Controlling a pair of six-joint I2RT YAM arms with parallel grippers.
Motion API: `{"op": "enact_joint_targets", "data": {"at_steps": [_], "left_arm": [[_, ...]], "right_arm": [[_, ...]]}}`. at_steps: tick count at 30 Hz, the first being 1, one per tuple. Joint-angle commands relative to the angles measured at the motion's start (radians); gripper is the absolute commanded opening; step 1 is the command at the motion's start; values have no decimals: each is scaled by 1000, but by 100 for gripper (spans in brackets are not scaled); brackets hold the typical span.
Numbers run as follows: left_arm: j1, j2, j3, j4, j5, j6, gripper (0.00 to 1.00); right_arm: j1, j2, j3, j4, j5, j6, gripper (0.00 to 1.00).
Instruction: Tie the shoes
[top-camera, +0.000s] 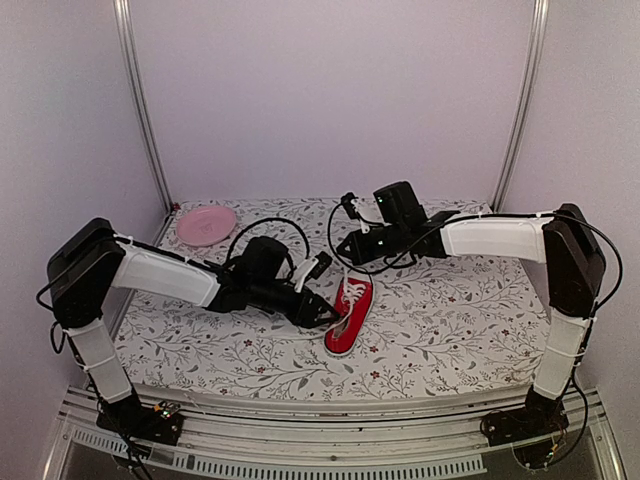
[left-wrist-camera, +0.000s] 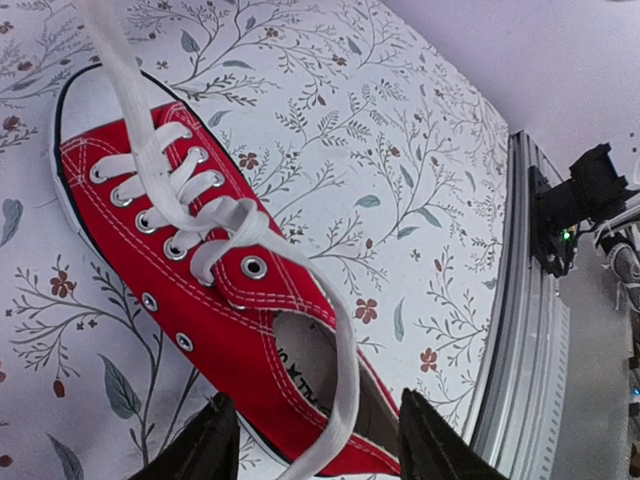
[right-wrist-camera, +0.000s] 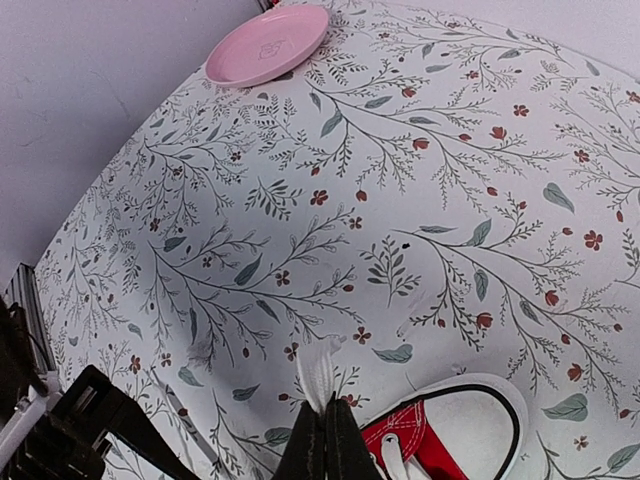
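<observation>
Well, the red sneaker (top-camera: 349, 315) lies in the middle of the table (top-camera: 450, 330) with no bow showing yet, the right gripper (right-wrist-camera: 325, 430) pinching one white lace end (right-wrist-camera: 317, 372), the left gripper (left-wrist-camera: 312, 400) gaping loose around the other lace (left-wrist-camera: 343, 370), so I'd say nearly all the tying remains.

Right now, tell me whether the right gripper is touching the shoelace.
Touching. The right wrist view shows the right gripper shut on the white shoelace, with the frayed end sticking out just past its fingertips.
</observation>
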Motion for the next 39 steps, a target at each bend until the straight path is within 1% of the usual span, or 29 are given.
{"op": "enact_joint_targets", "data": {"at_steps": [1, 5, 7, 9, 13, 18, 22, 23, 27, 33, 39], "left_arm": [[-26, 32, 31, -36, -19, 28, 53], [-42, 50, 38, -52, -27, 32, 53], [-45, 55, 40, -60, -37, 36, 51], [-49, 59, 40, -68, -47, 37, 44], [-50, 56, 39, -78, -79, 31, 24], [-49, 35, 28, -73, -112, 21, 13], [-49, 15, 10, -60, -142, 9, 1], [-48, 9, 6, -56, -153, 4, 0], [-45, -32, -27, -27, -233, -26, 0], [-27, -39, -40, -25, -275, -55, 0], [-10, -44, -53, -79, -448, -114, 0]], "right_arm": [[-6, -42, -15, 25, 14, 9, 2], [-5, -44, -16, 30, 17, 12, 2], [-6, -46, -16, 30, 19, 12, 2], [-7, -46, -16, 31, 20, 13, 2], [-9, -57, -22, 31, 29, 15, 2], [-15, -98, -65, 37, 62, 31, 2], [-24, -139, -119, 43, 88, 48, 2], [-26, -149, -132, 42, 96, 56, 2], [-31, -202, -208, 41, 143, 95, 2], [-40, -304, -322, 23, 246, 180, 2], [-51, -387, -413, -26, 306, 268, 2]]}}
